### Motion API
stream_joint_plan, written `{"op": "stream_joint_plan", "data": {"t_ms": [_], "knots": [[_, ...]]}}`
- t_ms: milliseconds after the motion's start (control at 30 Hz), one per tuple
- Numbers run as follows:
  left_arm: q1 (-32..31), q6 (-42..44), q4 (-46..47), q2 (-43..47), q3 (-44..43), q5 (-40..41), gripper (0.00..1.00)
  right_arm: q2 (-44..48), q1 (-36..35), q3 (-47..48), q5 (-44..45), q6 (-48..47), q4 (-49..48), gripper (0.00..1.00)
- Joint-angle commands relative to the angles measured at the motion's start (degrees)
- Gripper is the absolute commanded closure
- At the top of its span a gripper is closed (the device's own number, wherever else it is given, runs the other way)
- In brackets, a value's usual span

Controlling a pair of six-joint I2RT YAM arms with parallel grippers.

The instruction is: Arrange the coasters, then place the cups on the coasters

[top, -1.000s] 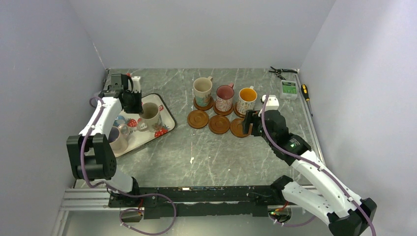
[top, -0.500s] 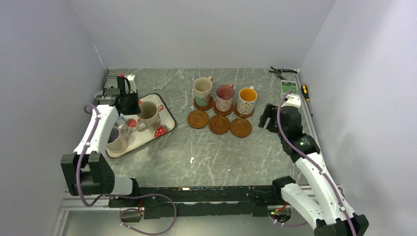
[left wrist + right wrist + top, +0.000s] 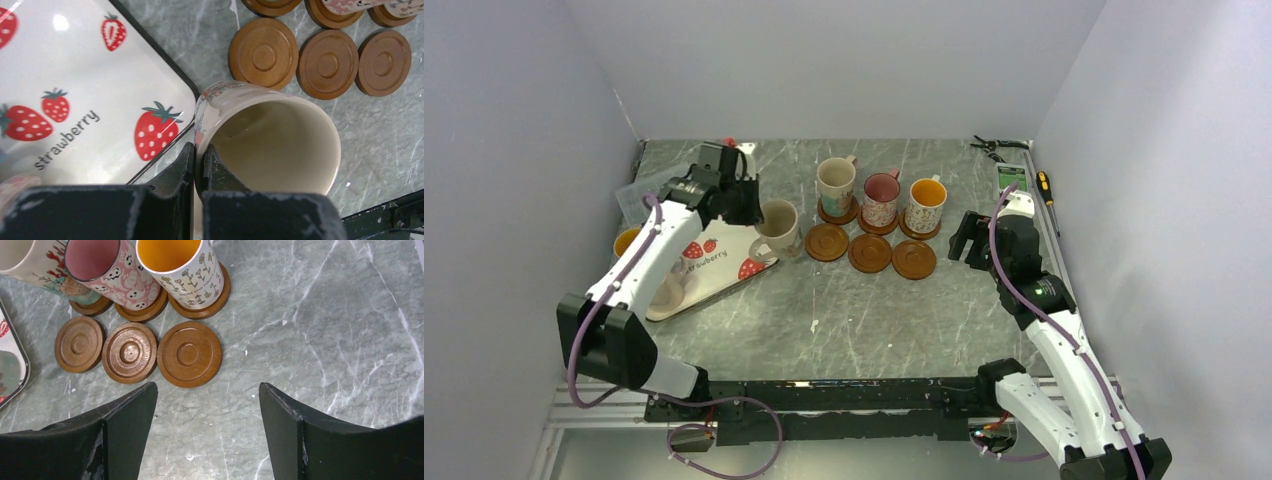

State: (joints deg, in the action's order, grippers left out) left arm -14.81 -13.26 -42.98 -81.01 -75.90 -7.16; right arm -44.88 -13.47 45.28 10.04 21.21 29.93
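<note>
Grey marbled table [image 3: 854,320] is seen from above. A cream mug [image 3: 779,225] is gripped by the left gripper [image 3: 752,208] at the right corner of the strawberry tray [image 3: 714,268], just left of three bare coasters [image 3: 870,253]. Behind these, three mugs [image 3: 881,198] are set on occupied coasters [image 3: 837,216]. The right gripper [image 3: 969,238] is placed right of both rows, apart from them.

From the left wrist, the fingers [image 3: 180,170] are seen clamped on the cream mug's rim, one inside, one outside, with the nearest bare coaster just beyond.

From the right wrist, the fingers [image 3: 130,415] are seen spread wide with nothing between, the bare coasters lying ahead and leftward.
</note>
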Motion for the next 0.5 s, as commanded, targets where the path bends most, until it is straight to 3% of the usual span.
{"op": "stream_joint_plan", "data": {"t_ms": [0,233,467], "knots": [[-3.8,-5.2,7.1,-2.0,-3.5,1.0,0.97,1.2,0.3,1.2,-1.1,0.4,-1.1,0.21],[-8.7,-3.7,9.2,-8.5,-7.3,2.1,0.97,1.8,0.4,0.6,-1.7,0.5,-1.0,0.21],[-9.5,-1.7,10.0,-14.4,-11.2,2.5,0.97,1.8,0.4,0.6,-1.9,0.3,-0.4,0.21]]}}
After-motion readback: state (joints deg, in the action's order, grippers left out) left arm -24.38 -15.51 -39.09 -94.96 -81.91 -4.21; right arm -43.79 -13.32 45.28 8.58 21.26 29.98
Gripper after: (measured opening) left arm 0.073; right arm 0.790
